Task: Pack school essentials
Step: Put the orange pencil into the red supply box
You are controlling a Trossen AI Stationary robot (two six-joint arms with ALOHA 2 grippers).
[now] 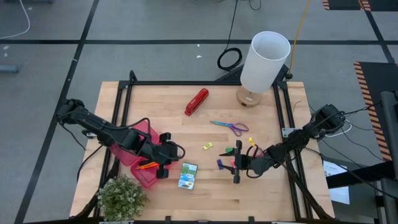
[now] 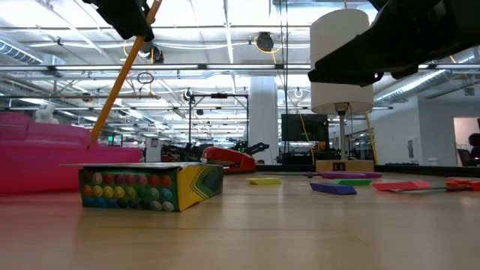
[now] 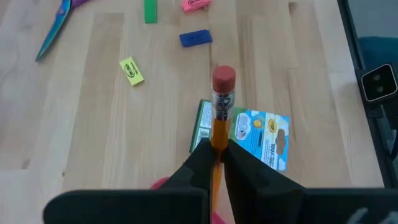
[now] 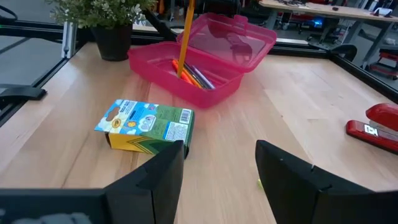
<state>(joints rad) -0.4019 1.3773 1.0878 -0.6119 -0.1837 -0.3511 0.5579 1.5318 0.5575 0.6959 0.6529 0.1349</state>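
Note:
My left gripper (image 3: 217, 155) is shut on a yellow pencil (image 2: 120, 75) above the open pink case (image 1: 140, 155) at the table's near left. Orange pens (image 4: 196, 74) lie in the case. A green-yellow crayon box (image 1: 188, 175) lies flat on the table just right of the case. My right gripper (image 4: 217, 180) stands open over the table right of the box, holding nothing. Scissors (image 1: 230, 127) and small yellow (image 1: 208, 145), green (image 1: 229, 150) and blue (image 3: 195, 38) erasers lie on the wood near it. My left gripper pinches the pencil's shaft (image 3: 217, 142) between its two fingers, just below the metal band and red eraser end (image 3: 224, 78). The fingers lie across the pencil. It stands steeply tilted, eraser end up, its point (image 4: 181, 73) down inside the pink case.
A red stapler (image 1: 196, 101) lies at the far middle, a white lamp (image 1: 264, 62) at the far right. A potted plant (image 1: 121, 198) stands at the near left corner beside the case. Bare wood lies between the crayon box and my right gripper.

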